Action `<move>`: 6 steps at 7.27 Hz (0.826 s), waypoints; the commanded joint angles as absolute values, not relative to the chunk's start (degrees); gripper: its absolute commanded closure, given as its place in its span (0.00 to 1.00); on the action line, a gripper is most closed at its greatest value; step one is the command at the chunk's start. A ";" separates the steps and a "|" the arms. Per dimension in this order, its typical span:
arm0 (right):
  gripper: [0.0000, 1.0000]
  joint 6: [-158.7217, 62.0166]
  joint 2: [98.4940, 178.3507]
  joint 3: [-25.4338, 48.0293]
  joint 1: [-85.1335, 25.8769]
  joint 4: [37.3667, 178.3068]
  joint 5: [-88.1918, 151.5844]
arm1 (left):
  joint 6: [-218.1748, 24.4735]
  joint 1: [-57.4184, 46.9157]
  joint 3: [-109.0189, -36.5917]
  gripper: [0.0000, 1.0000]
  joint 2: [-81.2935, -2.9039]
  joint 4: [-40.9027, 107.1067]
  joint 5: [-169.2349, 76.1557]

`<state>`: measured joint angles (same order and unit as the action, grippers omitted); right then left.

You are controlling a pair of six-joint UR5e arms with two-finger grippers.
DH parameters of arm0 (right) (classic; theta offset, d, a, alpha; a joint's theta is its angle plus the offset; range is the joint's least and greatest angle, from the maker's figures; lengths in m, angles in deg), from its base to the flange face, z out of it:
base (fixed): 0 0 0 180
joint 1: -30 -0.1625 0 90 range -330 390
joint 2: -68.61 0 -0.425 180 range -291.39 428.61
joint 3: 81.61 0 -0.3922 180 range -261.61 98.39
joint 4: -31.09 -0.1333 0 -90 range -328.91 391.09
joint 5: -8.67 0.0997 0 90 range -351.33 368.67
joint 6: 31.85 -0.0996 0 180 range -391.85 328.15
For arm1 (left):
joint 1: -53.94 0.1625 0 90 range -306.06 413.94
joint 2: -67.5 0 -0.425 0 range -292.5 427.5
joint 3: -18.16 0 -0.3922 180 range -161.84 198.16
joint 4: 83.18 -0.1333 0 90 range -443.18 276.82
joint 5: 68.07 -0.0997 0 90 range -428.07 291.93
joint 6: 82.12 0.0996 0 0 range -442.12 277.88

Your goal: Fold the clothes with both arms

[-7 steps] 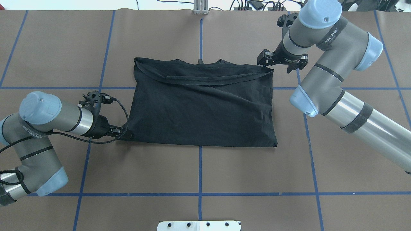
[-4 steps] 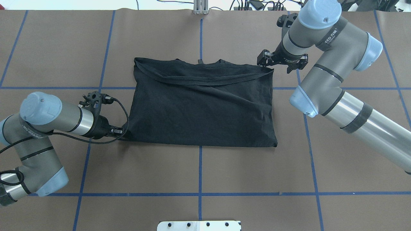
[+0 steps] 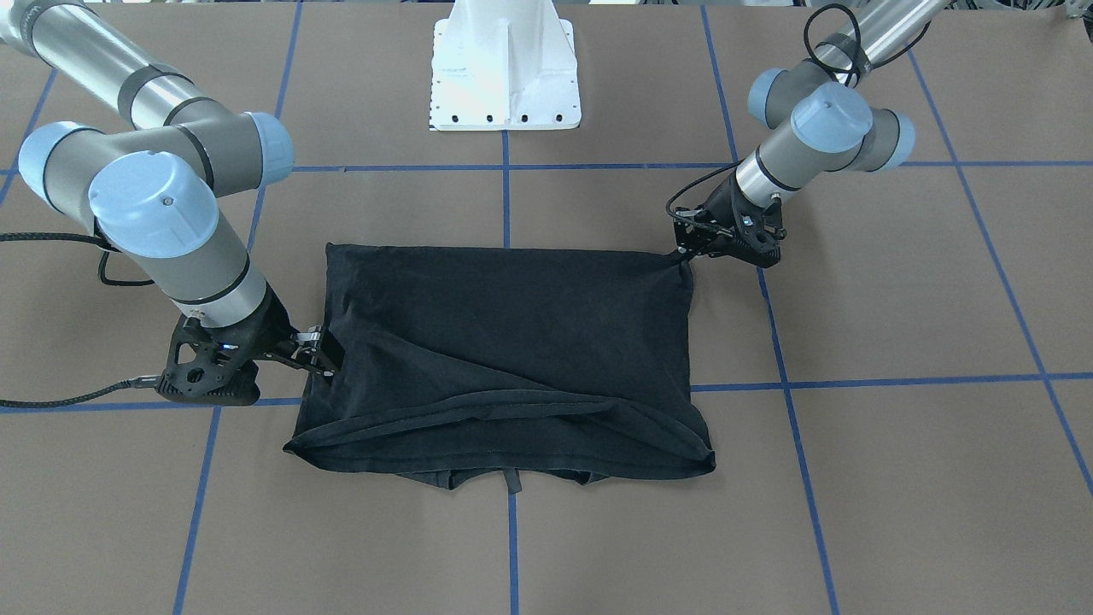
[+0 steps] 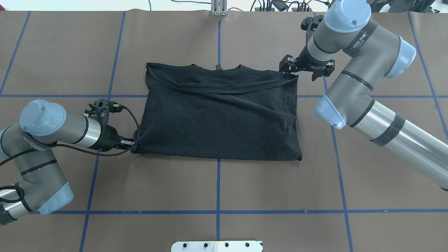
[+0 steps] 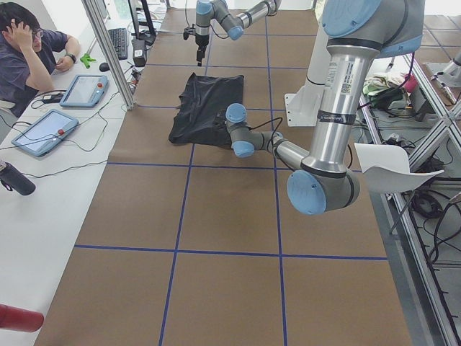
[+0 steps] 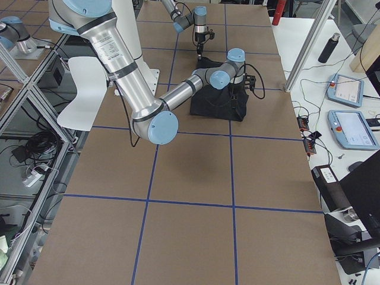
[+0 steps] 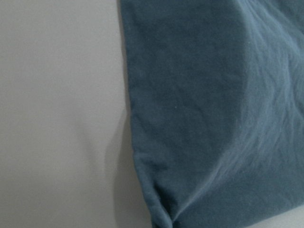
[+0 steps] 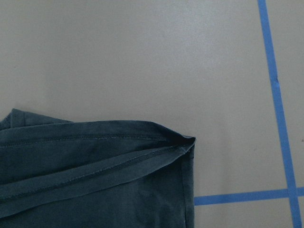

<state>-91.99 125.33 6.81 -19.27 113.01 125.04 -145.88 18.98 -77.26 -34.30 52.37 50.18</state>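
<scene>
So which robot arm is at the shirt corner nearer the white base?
The left arm: left gripper at the T-shirt's nearer corner; right gripper at the far one.

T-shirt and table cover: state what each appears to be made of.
T-shirt: looks like soft knit fabric, likely cotton jersey, matte black; it wrinkles softly and shows stitched hems in the right wrist view. Table cover: seemingly brown paper or thin card, matte; a sheet edge runs along the far side. Its blue grid lines look like tape.
</scene>
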 commanded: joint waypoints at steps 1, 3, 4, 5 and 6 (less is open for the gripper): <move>0.00 -92.06 125.30 6.81 -19.04 113.00 125.04 | -142.36 16.96 -76.76 1.00 -34.11 52.00 50.14; 0.00 -92.06 125.22 6.81 -18.86 113.00 124.95 | -134.45 10.74 -73.36 1.00 -34.54 51.39 50.23; 0.00 -91.97 125.22 6.81 -18.78 113.00 124.95 | -131.37 7.48 -69.76 1.00 -36.46 51.30 50.23; 0.00 -92.06 125.04 6.81 -18.60 113.00 124.95 | -129.08 3.88 -64.85 1.00 -40.22 51.30 50.23; 0.00 -92.06 124.95 6.72 -18.43 113.00 124.95 | -127.66 1.58 -58.63 1.00 -44.70 51.30 50.14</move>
<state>-92.03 125.08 6.80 -18.63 113.00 124.96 -130.01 5.00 -65.38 -39.92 51.33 50.21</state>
